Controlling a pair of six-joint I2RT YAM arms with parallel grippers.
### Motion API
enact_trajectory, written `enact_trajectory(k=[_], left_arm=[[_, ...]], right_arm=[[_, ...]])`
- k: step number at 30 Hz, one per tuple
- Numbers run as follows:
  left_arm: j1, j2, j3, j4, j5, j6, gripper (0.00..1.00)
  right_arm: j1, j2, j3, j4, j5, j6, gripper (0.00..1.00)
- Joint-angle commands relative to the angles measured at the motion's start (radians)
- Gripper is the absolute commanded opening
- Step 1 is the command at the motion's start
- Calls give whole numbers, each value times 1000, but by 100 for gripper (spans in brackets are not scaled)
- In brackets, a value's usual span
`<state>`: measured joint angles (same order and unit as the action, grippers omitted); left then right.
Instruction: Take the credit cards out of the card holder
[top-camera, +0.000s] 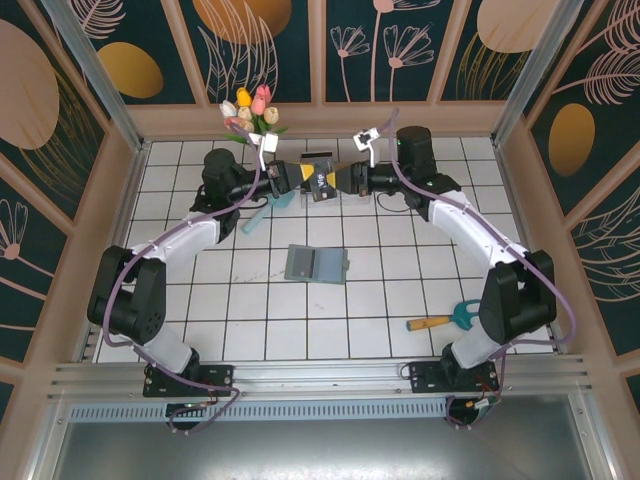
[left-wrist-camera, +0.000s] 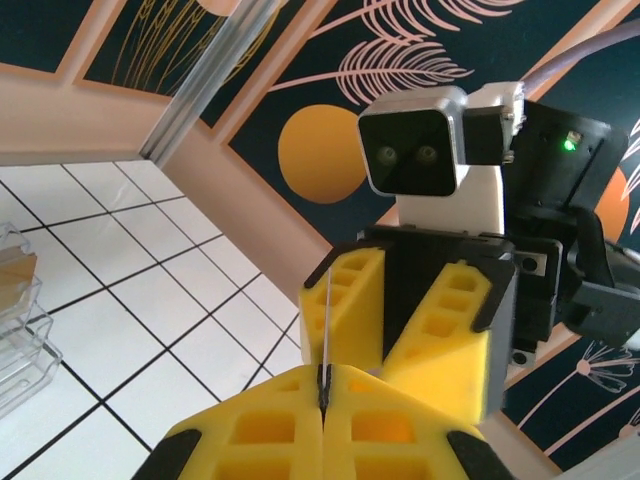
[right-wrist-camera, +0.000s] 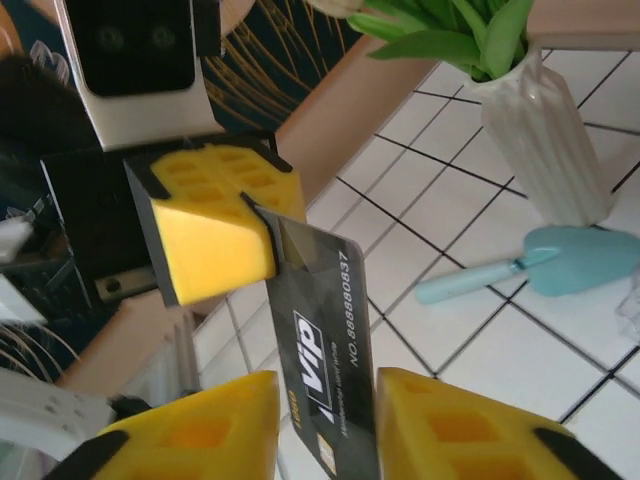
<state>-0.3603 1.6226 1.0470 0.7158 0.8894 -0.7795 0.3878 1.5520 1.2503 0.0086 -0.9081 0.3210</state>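
Note:
A dark credit card (top-camera: 322, 181) printed "VIP" hangs in the air between both grippers at the back middle of the table. My left gripper (top-camera: 301, 178) is shut on one end of it. In the left wrist view the card (left-wrist-camera: 327, 320) stands edge-on, pinched at my left gripper (left-wrist-camera: 323, 385). My right gripper (top-camera: 344, 180) faces it. In the right wrist view my right gripper (right-wrist-camera: 325, 405) has its jaws apart, with the card (right-wrist-camera: 322, 310) passing loosely between them. The card holder (top-camera: 315, 264) lies spread open on the tiles mid-table, blue-grey side up.
A white vase of tulips (top-camera: 253, 112) stands at the back wall. Beside it lies a teal scoop (right-wrist-camera: 520, 268). A clear plastic box (left-wrist-camera: 18, 320) sits at the back middle, beneath the grippers. A yellow-handled tool (top-camera: 440, 320) lies near the right arm's base.

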Motion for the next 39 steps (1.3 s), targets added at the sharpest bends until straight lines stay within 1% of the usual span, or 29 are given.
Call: enact_trajectory(k=[1, 4, 7, 11, 13, 19, 22, 27, 32, 33, 35, 39], left_arm=[[-3, -43, 25, 49, -69, -65, 0], [-2, -61, 15, 53, -156, -157, 0], [-2, -76, -5, 108, -189, -239, 0], [-2, -111, -15, 94, -239, -273, 0], [-2, -127, -26, 100, -259, -298, 0], [-2, -142, -56, 157, -267, -368, 0], [-2, -146, -65, 167, -267, -385, 0], [-2, -149, -69, 195, -262, -425, 0], [-2, -154, -68, 192, -262, -431, 0], [-2, -157, -94, 194, -262, -432, 0], [-2, -164, -103, 200, -262, -435, 0], [-1, -192, -111, 158, -284, -428, 0]], right_arm=[[6, -78, -86, 238, 61, 279, 49], [18, -131, -174, 367, 152, 435, 57], [36, -175, -236, 462, 218, 519, 61], [61, -177, -263, 531, 255, 591, 61], [76, -169, -272, 565, 279, 624, 60], [113, -135, -268, 679, 302, 668, 48], [118, -133, -275, 745, 303, 690, 44], [118, -119, -257, 737, 301, 701, 34], [120, -107, -250, 727, 293, 694, 24], [120, -107, -248, 721, 294, 688, 21], [121, -106, -244, 705, 298, 677, 12], [126, -102, -234, 676, 304, 649, 4]])
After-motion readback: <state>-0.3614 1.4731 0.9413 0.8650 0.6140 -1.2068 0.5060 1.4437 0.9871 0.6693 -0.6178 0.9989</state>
